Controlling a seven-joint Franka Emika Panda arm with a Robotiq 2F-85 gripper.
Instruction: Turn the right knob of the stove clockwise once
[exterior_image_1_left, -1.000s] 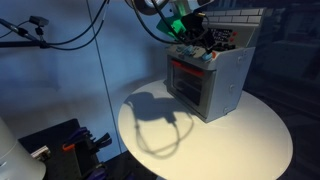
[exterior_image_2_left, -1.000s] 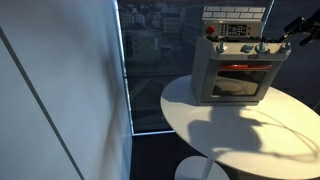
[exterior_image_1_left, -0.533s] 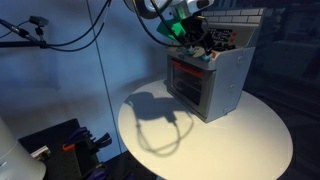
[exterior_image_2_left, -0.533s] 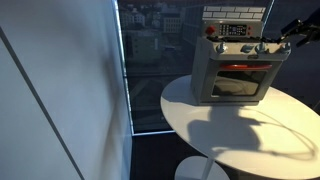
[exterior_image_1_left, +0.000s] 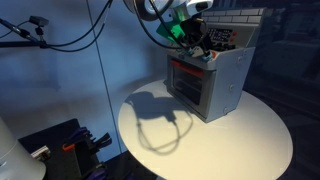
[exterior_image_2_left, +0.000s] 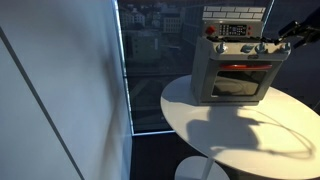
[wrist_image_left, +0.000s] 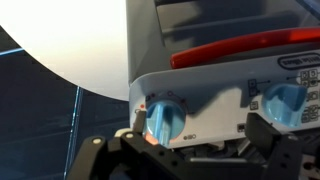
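**Hand open at the stove's knob row**

In the wrist view the hand (wrist_image_left: 190, 150) fills the bottom edge, its dark fingers (wrist_image_left: 105, 160) spread wide. A light blue knob (wrist_image_left: 165, 120) sits between them, nearer the left-of-frame finger; whether either finger touches it I cannot tell. A second knob (wrist_image_left: 285, 103) shows at the right edge, with the red door handle (wrist_image_left: 240, 48) above. In both exterior views the stove (exterior_image_1_left: 212, 82) (exterior_image_2_left: 238, 72) stands on the round white table (exterior_image_1_left: 235, 145) (exterior_image_2_left: 250, 135), with the hand (exterior_image_1_left: 190, 28) at its upper front edge.
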